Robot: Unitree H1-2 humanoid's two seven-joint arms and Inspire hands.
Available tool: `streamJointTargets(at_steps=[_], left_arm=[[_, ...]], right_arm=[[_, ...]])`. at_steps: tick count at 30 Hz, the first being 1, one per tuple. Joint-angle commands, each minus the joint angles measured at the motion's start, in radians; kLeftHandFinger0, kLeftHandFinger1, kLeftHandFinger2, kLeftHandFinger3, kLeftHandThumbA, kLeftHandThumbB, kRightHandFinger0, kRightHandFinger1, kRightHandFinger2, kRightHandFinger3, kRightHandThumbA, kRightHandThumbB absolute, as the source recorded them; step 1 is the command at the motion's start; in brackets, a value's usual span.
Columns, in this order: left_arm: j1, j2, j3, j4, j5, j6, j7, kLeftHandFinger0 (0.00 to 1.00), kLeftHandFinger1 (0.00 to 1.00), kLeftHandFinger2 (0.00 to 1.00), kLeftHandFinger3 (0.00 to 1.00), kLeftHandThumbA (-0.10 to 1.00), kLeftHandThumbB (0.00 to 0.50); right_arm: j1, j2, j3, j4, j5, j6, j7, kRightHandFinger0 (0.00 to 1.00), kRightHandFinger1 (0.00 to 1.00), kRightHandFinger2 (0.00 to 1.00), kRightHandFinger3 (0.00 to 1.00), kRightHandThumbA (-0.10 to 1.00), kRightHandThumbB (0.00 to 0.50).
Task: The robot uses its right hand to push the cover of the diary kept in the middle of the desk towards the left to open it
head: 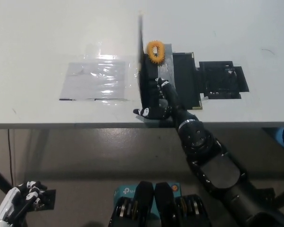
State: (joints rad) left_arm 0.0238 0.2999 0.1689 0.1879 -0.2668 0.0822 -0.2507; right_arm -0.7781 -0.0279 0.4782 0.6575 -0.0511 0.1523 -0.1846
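A black diary (173, 80) lies near the front edge of a white desk (47, 38), its cover (141, 56) lifted and standing almost upright on edge along the diary's left side, seen as a thin dark line from above. The robot's black right hand (158, 105) rests on the diary's near left corner, fingers spread and touching the base of the raised cover, gripping nothing. An orange ring-shaped object (155, 51) with a bumpy rim sits on the diary's far end, just beside the upright cover. To the right of the diary, touching its edge, lies a flat black grid-patterned piece (222, 79). To the left of the diary, a little apart, a clear plastic sheet (95, 80) glints on the desk. The white left hand (16, 202) hangs well below the desk's front edge, far to the diary's lower left, fingers loosely curled around nothing
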Motion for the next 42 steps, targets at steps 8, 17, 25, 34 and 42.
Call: streamJointTargets(at_steps=[8, 17, 25, 34, 42], left_arm=[[-0.038, 0.06, -0.017, -0.046, 0.02, 0.035, -0.024, 0.49, 0.54, 0.3, 0.41, 0.48, 0.5], [-0.067, 0.051, -0.059, -0.058, 0.034, 0.056, -0.024, 0.49, 0.53, 0.28, 0.38, 0.47, 0.5], [-0.092, 0.058, -0.102, -0.065, 0.043, 0.074, -0.032, 0.51, 0.52, 0.28, 0.39, 0.47, 0.5], [-0.082, 0.057, -0.093, -0.062, 0.034, 0.058, -0.029, 0.51, 0.53, 0.26, 0.38, 0.46, 0.5], [-0.045, 0.046, -0.074, -0.06, 0.023, 0.038, -0.02, 0.52, 0.55, 0.28, 0.39, 0.46, 0.5]], right_arm=[[-0.111, 0.043, 0.284, 0.013, -0.339, -0.057, 0.091, 0.26, 0.37, 0.52, 1.0, 1.0, 0.376], [-0.165, 0.14, 0.266, 0.045, -0.377, -0.073, 0.08, 0.0, 0.14, 0.26, 1.0, 1.0, 0.398], [-0.174, 0.149, 0.27, 0.128, -0.451, -0.1, 0.087, 0.01, 0.12, 0.24, 1.0, 1.0, 0.419], [-0.162, 0.103, 0.227, 0.091, -0.461, -0.111, 0.131, 0.04, 0.05, 0.11, 1.0, 1.0, 0.386], [-0.094, 0.046, 0.16, -0.182, -0.424, -0.041, 0.271, 0.67, 0.76, 0.83, 1.0, 1.0, 0.357]])
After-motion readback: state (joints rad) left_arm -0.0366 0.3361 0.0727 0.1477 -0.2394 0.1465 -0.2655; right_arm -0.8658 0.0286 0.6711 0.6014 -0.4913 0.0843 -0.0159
